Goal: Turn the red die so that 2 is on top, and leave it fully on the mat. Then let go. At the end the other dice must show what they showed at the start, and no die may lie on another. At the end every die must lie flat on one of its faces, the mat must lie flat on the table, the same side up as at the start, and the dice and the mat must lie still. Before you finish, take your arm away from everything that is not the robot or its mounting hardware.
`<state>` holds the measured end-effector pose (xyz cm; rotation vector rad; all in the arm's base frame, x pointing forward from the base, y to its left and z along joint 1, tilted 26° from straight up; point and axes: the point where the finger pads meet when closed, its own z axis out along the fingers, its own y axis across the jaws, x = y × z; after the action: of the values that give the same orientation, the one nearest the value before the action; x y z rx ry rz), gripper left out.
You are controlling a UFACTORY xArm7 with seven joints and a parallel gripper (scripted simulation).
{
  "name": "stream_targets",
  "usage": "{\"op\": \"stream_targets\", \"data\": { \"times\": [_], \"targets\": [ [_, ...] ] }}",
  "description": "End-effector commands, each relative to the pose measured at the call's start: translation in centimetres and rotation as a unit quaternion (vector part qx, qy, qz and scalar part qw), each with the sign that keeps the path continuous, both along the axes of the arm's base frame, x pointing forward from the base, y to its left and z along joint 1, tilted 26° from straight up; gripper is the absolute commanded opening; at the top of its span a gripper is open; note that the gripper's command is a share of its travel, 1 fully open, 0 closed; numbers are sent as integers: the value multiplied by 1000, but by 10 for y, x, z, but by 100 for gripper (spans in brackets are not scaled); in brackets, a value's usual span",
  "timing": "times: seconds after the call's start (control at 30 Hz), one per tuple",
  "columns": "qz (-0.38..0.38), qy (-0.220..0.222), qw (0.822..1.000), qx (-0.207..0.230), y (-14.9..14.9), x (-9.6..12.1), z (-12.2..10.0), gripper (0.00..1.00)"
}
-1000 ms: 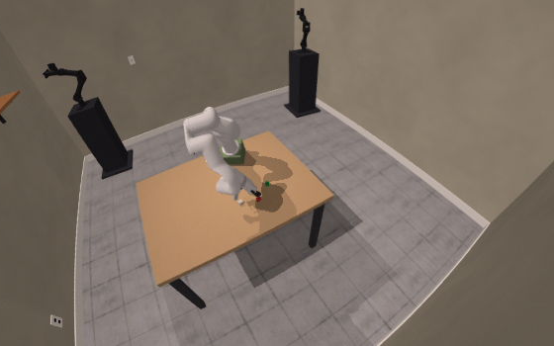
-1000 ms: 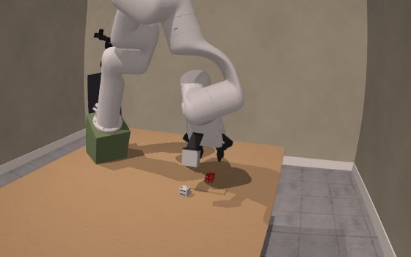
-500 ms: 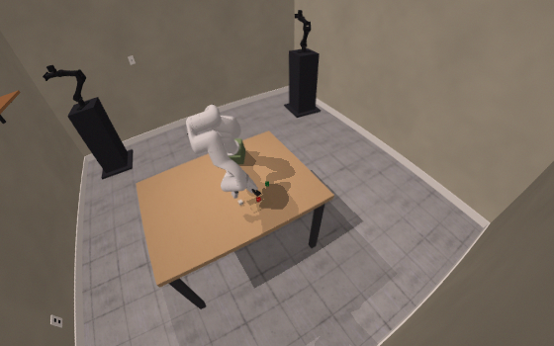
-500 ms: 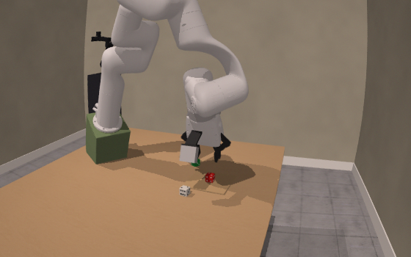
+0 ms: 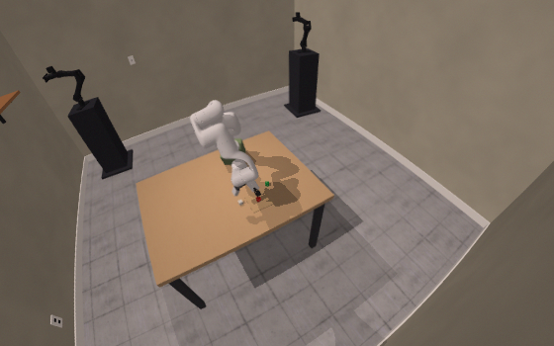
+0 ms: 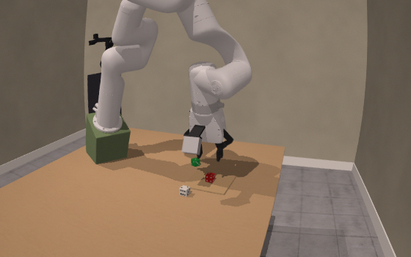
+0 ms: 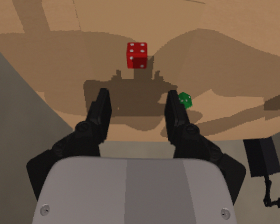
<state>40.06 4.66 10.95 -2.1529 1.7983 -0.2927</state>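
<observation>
On the thin tan square mat (image 6: 230, 183), near its corner, sits the small red cube die with white pips (image 6: 210, 178), flat; wrist view shows a four-pip top face, side face unreadable. The black two-finger gripper (image 6: 210, 157) hangs above the table, fingers parted and holding nothing. A small green die (image 6: 195, 162) lies near the gripper, a white die with black pips (image 6: 185, 190) just off the mat. Light brown wooden table (image 5: 192, 232), grey tiled floor (image 5: 390, 257), beige walls, two black pedestals (image 5: 99, 138) carrying dark arms.
</observation>
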Motion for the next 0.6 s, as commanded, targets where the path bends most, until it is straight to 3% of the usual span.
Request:
{"op": "stream_targets", "data": {
  "times": [0.0,0.57],
  "targets": [
    [-5,-4,1000,-14,2,3,3,63],
    [-8,3,1000,-21,5,-2,1,63]
  ]
}}
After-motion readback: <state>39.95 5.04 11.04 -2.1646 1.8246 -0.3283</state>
